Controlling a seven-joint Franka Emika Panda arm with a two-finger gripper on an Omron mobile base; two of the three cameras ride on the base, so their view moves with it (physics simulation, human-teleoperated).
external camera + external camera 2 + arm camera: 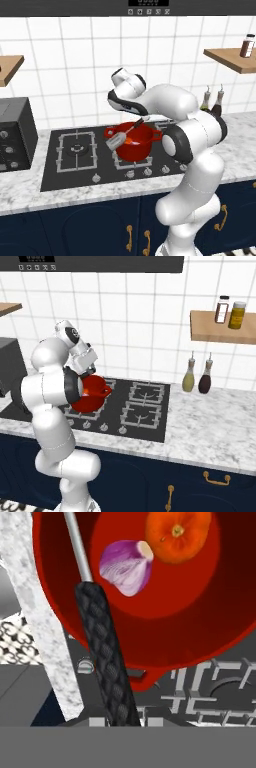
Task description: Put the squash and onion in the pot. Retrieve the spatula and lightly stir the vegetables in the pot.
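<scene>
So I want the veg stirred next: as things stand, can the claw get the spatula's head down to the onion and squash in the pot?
Probably yes. The pot stands uncovered, the onion and squash lie bare on its bottom, and the spatula runs from the claw across the rim. Its head lies outside the pot, so it needs swinging in.

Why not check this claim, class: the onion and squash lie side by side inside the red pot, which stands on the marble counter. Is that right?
Not quite. The onion and squash do lie side by side in the red pot, but the left base view shows it standing on the black gas hob, not on the marble counter.
</scene>
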